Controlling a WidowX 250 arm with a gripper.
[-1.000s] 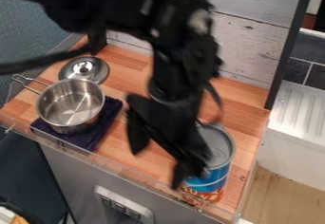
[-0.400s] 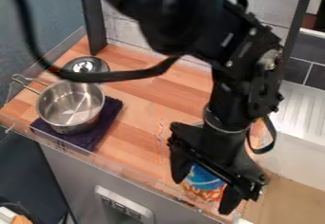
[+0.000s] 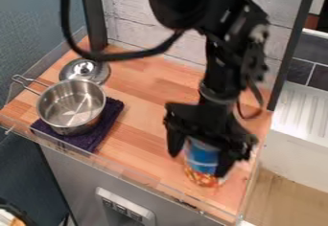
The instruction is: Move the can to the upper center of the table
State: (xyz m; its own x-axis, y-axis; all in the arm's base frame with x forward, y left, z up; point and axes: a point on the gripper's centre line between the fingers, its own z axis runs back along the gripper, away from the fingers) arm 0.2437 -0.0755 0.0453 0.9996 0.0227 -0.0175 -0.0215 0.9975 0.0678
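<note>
Counter point(image 3: 144, 100) stretches wide behind; gripper point(image 3: 198, 164) clamped on the can point(image 3: 203, 157), both shifted back from the front edge!

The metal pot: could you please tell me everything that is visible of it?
The pot is round, of smooth, shiny silver-coloured metal, with a thin rim. Its handle, a loop of bent wire, points to the left. It stands upright and uncovered, its inner bottom in sight, at least partly on a dark purple cloth on the wooden table. The lid lies behind it; whether they touch, I cannot tell.
</note>
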